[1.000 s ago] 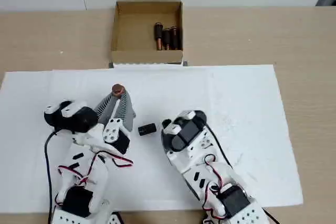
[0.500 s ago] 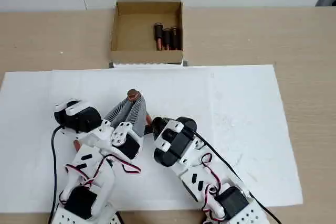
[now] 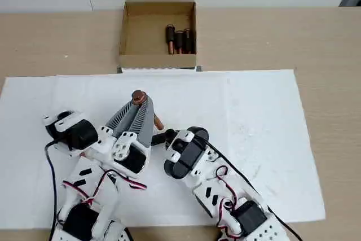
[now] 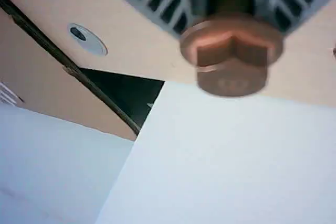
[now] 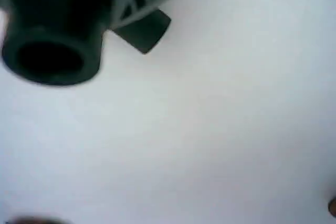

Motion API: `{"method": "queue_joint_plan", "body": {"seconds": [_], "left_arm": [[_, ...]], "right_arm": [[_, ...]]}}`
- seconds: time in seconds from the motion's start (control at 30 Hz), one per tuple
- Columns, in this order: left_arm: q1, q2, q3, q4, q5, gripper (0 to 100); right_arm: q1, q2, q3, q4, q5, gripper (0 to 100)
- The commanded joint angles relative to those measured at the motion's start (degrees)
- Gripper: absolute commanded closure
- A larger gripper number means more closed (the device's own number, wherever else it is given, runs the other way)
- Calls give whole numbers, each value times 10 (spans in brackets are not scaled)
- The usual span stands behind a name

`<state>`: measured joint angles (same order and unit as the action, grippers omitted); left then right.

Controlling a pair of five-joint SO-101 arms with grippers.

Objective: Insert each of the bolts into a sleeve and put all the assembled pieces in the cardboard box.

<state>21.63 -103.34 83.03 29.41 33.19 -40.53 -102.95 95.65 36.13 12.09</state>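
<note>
Nearest the front of the table [image 3: 321, 38], the two arms are standing side by side on a white paper sheet [image 3: 265, 139]. The left gripper [image 3: 138, 104] is pointing toward the far side. Its grey ribbed fingers [image 3: 128, 119] are narrowing to a point and clamping a copper bolt [image 3: 139, 96], whose hexagonal head is sticking out just past the fingertips. In the left wrist view the head [image 4: 231, 56] is sitting squarely between the two fingers, with the shaft running back between them. A short copper-coloured stub [image 3: 158, 122] is showing just beside those fingers; whether it belongs to the bolt cannot be told.

Just beside it, the right gripper [image 3: 171, 137] is angling toward the left one and gripping a black sleeve [image 5: 50, 51]. The sleeve's open bore is facing the wrist camera, and a ribbed finger is pressing its side. Bolt and sleeve are sitting apart.

Beyond the sheet's far edge, the cardboard box [image 3: 144, 32] is resting on the table. Three assembled pieces [image 3: 179, 39] are lying side by side in its right part.
</note>
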Motion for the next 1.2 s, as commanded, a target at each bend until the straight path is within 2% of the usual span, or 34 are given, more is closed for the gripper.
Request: {"method": "queue_joint_plan", "body": {"seconds": [0.0, 0.27, 0.53, 1.17], "left_arm": [[4, -6, -26, -14, -4, 995], [4, -6, 4, -18, -4, 995], [4, -6, 31, -18, 15, 995], [4, -7, 36, -14, 15, 995]], "right_arm": [[-7, -9, 8, -13, 5, 995], [-8, -9, 7, -42, 35, 995], [-32, -9, 0, -42, 36, 995], [-28, -9, 0, -43, 36, 995]]}}
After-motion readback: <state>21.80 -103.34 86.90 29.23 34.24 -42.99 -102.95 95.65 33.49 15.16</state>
